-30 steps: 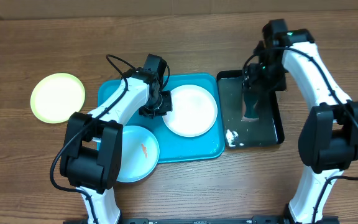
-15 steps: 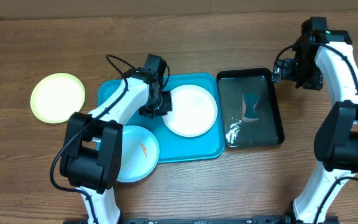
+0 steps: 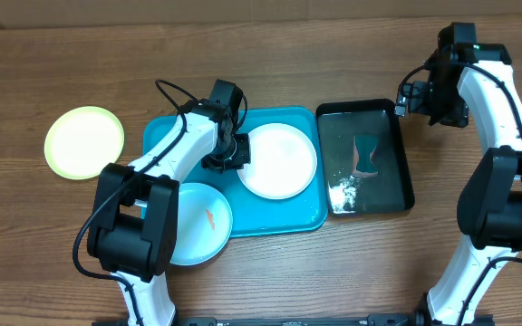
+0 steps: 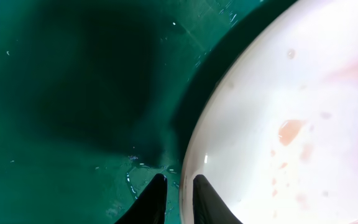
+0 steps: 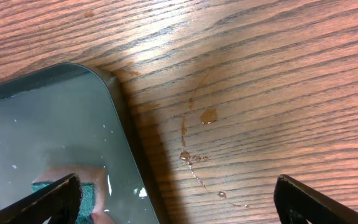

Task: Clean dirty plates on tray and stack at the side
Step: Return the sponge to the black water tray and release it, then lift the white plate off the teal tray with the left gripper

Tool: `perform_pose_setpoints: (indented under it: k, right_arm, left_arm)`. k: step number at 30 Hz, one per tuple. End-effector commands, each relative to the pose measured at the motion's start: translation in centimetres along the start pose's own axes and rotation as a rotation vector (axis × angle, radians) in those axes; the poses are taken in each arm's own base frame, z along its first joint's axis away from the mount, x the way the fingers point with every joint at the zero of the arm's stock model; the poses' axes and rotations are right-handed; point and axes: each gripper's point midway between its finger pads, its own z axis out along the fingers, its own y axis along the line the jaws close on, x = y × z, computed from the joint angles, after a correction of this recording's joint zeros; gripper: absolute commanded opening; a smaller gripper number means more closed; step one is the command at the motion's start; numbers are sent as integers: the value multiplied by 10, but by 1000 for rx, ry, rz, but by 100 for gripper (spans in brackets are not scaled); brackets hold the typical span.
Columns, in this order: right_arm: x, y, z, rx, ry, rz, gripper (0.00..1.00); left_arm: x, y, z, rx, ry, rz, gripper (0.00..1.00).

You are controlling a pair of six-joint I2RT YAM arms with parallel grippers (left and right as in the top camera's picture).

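Seemingly light, stiff and wet-slick, the white plate (image 3: 279, 161) lies in the right half of the tray (image 3: 288, 215) and is best taken by its thin rim, where the left pincer (image 4: 180, 196) is closing, while the right pincer (image 5: 179, 199) stands wide apart, empty, well right of the tray.

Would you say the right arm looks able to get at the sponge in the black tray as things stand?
Probably yes: the right fingers stand open just past the black tray's far corner, and nothing covers the sponge lying in it.
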Motion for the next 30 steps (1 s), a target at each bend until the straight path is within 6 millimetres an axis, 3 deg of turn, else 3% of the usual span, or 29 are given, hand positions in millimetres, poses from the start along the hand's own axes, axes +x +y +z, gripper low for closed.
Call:
perform_pose_setpoints:
  k: [1,3,7,12,15,22,30]
  right_arm:
    - [-8,3,-18,-9,-53,0,100]
    - [-8,3,-18,-9,-53,0,100]
    - [-8,3,-18,-9,-53,0,100]
    - [-8,3,-18,-9,-53,0,100]
    - [-8,3,-18,-9,-53,0,100]
    - [-8,3,-18,-9,-53,0,100]
    - [-8,3,-18,-9,-53,0,100]
  left_arm:
    - [4,3,8,-10,6,9,18]
    - [7,5,14,-11,7,9,18]
    - [12,6,19,-4,18,7,5]
    - [10,5,14,-3,17,8,4]
    - [6,5,4,-10,11,30,4]
    - [-24,20,-42,-73,-26,2,4]
    - [-49,8,-86,-52,-89,27,4]
